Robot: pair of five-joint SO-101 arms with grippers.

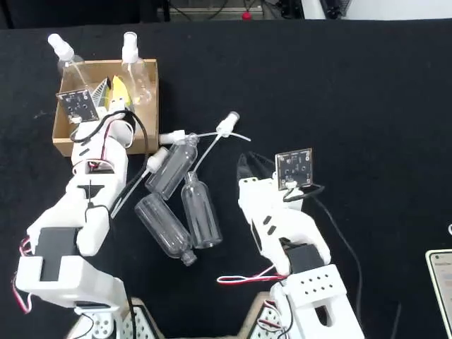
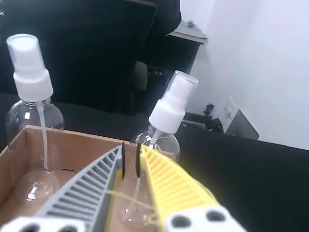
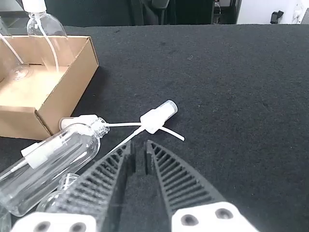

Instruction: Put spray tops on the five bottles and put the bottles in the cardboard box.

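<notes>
Black cloth covers the worktop (image 1: pixel 367 106). Two capped bottles (image 1: pixel 134 70) stand finished in the cardboard box (image 1: pixel 63 138), with the left tool (image 2: pixel 130 157) above it, pressed together and empty. The right tool (image 3: pixel 140 147), slightly open, sits near a loose spray top (image 3: pixel 158 116), probably the next pick.

The high view looks steeply down over the whole table (image 1: pixel 353 85), the left wrist view sits close over the cardboard box (image 2: pixel 72 150), the right wrist view faces it from farther off — all three share that box.
</notes>
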